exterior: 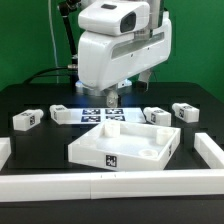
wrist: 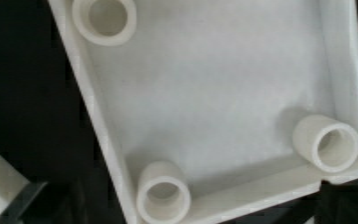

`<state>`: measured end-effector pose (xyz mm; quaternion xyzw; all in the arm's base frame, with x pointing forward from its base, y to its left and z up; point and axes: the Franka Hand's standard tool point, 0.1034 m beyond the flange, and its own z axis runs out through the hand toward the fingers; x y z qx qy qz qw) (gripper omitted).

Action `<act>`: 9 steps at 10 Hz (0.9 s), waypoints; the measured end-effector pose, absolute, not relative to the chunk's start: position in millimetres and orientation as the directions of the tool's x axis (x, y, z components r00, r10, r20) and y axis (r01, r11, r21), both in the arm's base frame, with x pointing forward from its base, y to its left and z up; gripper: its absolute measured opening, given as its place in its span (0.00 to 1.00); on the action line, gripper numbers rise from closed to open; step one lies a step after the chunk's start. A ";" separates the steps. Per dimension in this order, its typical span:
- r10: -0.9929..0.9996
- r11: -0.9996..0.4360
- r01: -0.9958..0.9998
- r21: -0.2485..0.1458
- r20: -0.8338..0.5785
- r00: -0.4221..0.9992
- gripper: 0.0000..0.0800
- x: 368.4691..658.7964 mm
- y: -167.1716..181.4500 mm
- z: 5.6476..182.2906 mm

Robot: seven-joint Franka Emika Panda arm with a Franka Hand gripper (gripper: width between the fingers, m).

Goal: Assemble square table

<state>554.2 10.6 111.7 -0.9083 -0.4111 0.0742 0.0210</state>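
The white square tabletop (exterior: 125,143) lies rim up at the table's middle front, with a tag on its near wall. In the wrist view the tabletop (wrist: 202,95) fills the picture, and three round sockets show in its corners. Four short white legs lie behind it: two at the exterior view's left (exterior: 27,119) (exterior: 62,114) and two at its right (exterior: 157,116) (exterior: 184,110). My gripper (exterior: 128,97) hangs above the table just behind the tabletop. It holds nothing, and its fingers stand apart. Both fingertips show in the wrist view.
The marker board (exterior: 100,113) lies flat behind the tabletop, under the arm. Long white border bars run along the left (exterior: 5,150), the front (exterior: 110,186) and the right (exterior: 208,150) of the black table.
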 end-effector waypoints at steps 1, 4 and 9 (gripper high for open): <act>0.750 -0.661 0.744 -0.099 -0.117 0.651 0.81 554.3 10.6 111.7; 0.750 -0.661 0.744 -0.099 -0.118 0.651 0.81 554.0 10.6 111.5; 0.780 -0.625 0.781 0.001 0.042 0.624 0.81 504.0 18.9 104.4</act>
